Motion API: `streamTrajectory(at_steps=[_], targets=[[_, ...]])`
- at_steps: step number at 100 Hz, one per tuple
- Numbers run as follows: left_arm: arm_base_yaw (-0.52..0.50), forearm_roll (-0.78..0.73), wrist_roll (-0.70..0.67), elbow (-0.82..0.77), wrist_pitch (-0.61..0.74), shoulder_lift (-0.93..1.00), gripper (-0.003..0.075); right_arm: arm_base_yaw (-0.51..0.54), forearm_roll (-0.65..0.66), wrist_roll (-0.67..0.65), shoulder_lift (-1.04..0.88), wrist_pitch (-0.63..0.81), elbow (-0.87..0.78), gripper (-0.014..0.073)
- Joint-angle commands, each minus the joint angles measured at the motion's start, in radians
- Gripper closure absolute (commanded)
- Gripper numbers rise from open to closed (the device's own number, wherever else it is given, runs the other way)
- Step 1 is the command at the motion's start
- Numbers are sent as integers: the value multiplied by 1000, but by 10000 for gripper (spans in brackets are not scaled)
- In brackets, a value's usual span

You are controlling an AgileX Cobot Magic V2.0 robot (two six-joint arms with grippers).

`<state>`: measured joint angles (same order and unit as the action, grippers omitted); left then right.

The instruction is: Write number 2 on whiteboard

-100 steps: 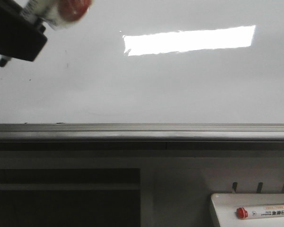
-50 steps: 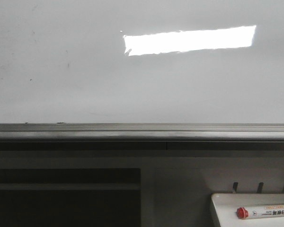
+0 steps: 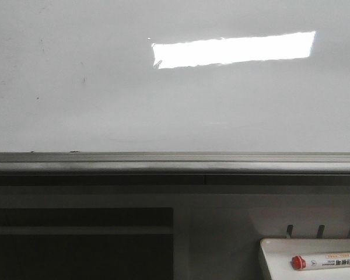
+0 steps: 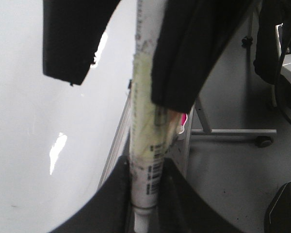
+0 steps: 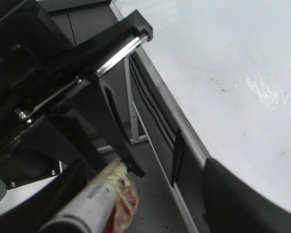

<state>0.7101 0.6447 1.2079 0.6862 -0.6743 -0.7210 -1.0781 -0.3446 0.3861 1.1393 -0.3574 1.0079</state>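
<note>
Though the board fills most of the front view, no stroke of the figure shows on it anywhere.

Whiteboard: the whiteboard (image 3: 181, 111) stands glossy and white, with a bright strip of reflected light (image 3: 233, 49) near its top and only a few tiny dark specks toward the left; its grey metal rail (image 3: 175, 163) runs along the lower edge.

Number 2: not visible in any view; the stretches of board seen in the left wrist view (image 4: 34, 136) and the right wrist view (image 5: 233, 63) are likewise bare of any drawn line.

Left gripper: the left gripper (image 4: 145, 204) has its fingers closed on a white marker (image 4: 148, 145) wrapped in yellowish tape, held just beside the board's edge; whether the tip touches the board cannot be told.

Right gripper: the right gripper (image 5: 136, 194) is near the board's rail; a taped marker (image 5: 104, 201) lies close by its fingers, but whether they clamp it cannot be made out.

Spare marker: a red-capped marker (image 3: 326, 261) lies in a small white tray (image 3: 274, 256) below the board, at lower right of the front view.

Done so far: as judged, only the marker is in hand.

Left to do: the whole figure, namely the hooked top, the diagonal and the base stroke.

Arms in the front view: neither is in sight.
</note>
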Motion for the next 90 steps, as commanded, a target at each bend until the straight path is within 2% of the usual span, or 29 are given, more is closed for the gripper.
streamTrajectory(at_steps=[1, 16, 28, 37, 42, 47, 59, 66, 77, 90], targets=[[9, 53, -3, 34, 35, 4, 741, -11, -21, 7, 3, 77, 35, 227], [9, 53, -3, 34, 35, 4, 741, -18, -21, 7, 37, 62, 35, 416], [9, 54, -13, 34, 37, 4, 741, -18, -21, 7, 47, 48, 35, 676], [9, 65, -82, 34, 78, 4, 733, -18, -14, 7, 47, 50, 35, 671], [9, 74, -122, 34, 112, 8, 694, -18, 2, 7, 47, 52, 35, 671], [9, 78, -147, 34, 142, 20, 619, -18, 27, 7, 47, 59, 35, 671], [9, 81, -216, 34, 175, 70, 346, -18, 101, 7, 47, 92, 35, 671], [9, 81, -230, 34, 177, 121, 255, -13, 136, 7, 47, 116, 35, 671], [9, 78, -249, 34, 188, 225, 255, 19, 150, 7, 47, 170, 35, 671], [6, 40, -258, 34, 196, 366, 337, 98, 150, 7, 49, 249, 35, 671]])
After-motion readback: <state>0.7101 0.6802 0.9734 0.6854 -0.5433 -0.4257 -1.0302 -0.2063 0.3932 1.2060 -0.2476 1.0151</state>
